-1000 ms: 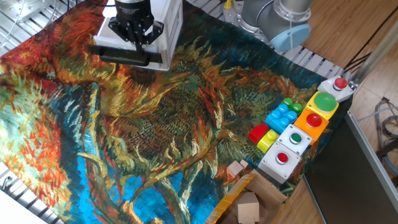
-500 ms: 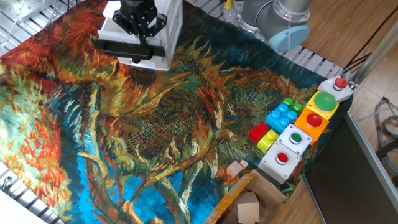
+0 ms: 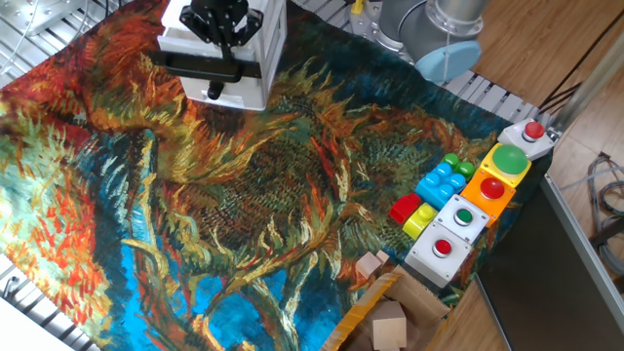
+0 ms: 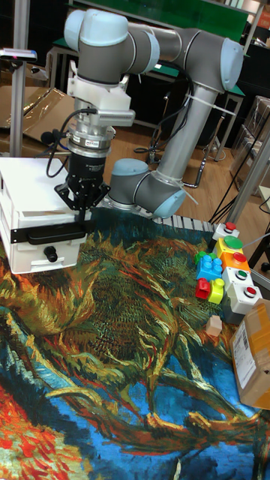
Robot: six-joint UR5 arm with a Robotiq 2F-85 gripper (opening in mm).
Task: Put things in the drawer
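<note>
One white cabinet (image 4: 37, 217) stands at the far left corner of the table, on the painted cloth (image 3: 244, 195) that covers it. Its white drawer (image 4: 56, 236) shows a long black bar across its front, almost flush with the cabinet face in the tall fixed view, with a small black knob (image 4: 50, 254) below it. The gripper (image 4: 81, 212) hangs straight down over the cabinet's front edge, its fingertips close together at the drawer front; whether they grip it or merely touch it cannot be told, and no cube shows between them. Further right, near the table's right edge, coloured toy bricks (image 3: 434, 190) lie against a row of button boxes (image 3: 478, 200). At the near right corner a small pale-wood cube (image 3: 369, 264) rests on the cloth, just beside the open flap of a cardboard box (image 3: 390, 317), well apart from the drawer. A second wooden cube (image 3: 388, 325) sits inside that box.
</note>
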